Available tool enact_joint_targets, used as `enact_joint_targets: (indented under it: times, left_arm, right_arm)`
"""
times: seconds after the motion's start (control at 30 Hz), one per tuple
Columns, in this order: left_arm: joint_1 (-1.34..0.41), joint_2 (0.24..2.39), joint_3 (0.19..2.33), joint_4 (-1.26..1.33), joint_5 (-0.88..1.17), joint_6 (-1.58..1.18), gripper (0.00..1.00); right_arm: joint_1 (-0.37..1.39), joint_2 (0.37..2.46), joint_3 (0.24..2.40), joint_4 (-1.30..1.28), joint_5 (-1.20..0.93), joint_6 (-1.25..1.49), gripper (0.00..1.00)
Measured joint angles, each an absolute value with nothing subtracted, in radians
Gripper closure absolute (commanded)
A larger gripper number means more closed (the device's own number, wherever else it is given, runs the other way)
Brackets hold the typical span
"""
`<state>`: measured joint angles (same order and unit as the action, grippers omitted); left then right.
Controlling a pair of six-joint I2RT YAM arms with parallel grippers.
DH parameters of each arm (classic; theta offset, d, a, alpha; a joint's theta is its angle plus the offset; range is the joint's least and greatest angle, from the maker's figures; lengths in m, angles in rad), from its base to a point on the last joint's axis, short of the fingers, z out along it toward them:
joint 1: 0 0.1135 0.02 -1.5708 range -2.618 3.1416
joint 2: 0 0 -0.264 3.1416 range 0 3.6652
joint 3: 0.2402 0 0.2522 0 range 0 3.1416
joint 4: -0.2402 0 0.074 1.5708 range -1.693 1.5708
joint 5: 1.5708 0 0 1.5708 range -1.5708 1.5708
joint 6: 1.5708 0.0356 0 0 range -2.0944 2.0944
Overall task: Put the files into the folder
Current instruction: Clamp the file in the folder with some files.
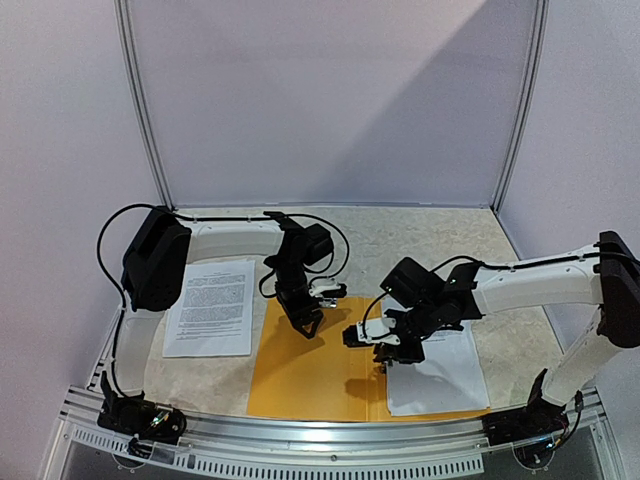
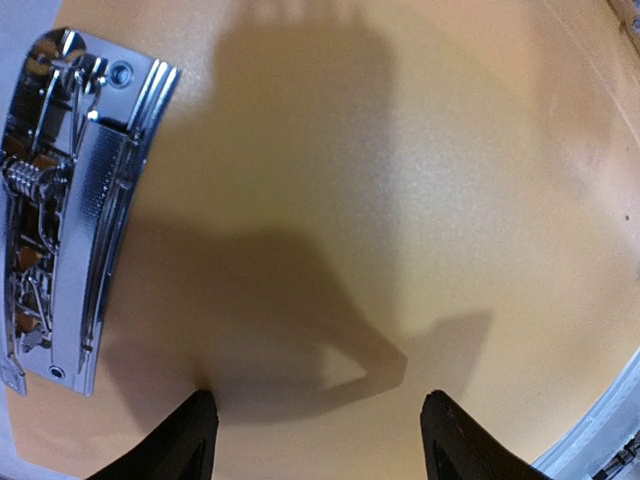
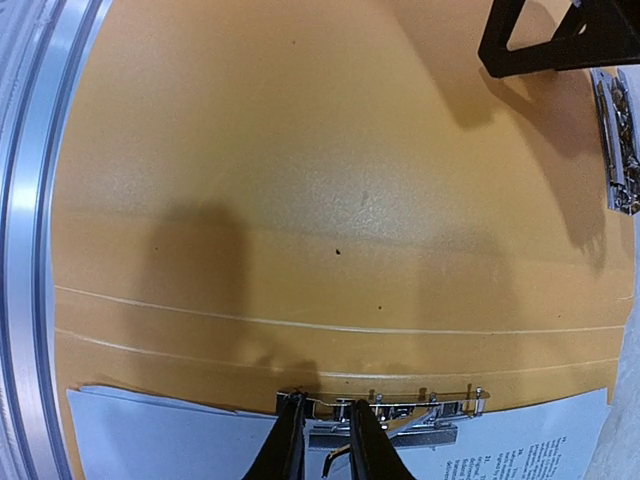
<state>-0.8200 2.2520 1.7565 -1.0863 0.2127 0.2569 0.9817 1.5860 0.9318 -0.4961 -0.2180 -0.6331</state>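
Note:
The orange folder (image 1: 310, 370) lies open and flat at the table's near edge. One white printed file (image 1: 212, 305) rests on the table to its left. Another file (image 1: 440, 375) lies on the folder's right half, with its edge under a metal clip (image 3: 400, 425). My right gripper (image 3: 325, 402) is low at that clip, its jaws closed narrowly on the clip's metal lever. My left gripper (image 2: 320, 420) hovers open over the folder's bare left half (image 2: 380, 200), nothing between its fingers. A second metal clip (image 2: 70, 210) sits beside it.
An aluminium rail (image 1: 330, 435) runs along the table's near edge, just below the folder. White booth walls (image 1: 330, 100) close off the back and sides. The speckled tabletop (image 1: 420, 235) shows behind the arms.

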Motion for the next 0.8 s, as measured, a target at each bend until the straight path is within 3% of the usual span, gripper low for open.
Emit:
enact_joint_targets:
  times: [0.8]
  left_arm:
    - [-0.816,2.252,1.754,-1.085,0.213,0.260,0.27]
  right_arm:
    - [0.987,1.641,0.926,-0.482,-0.207,-0.696,0.87]
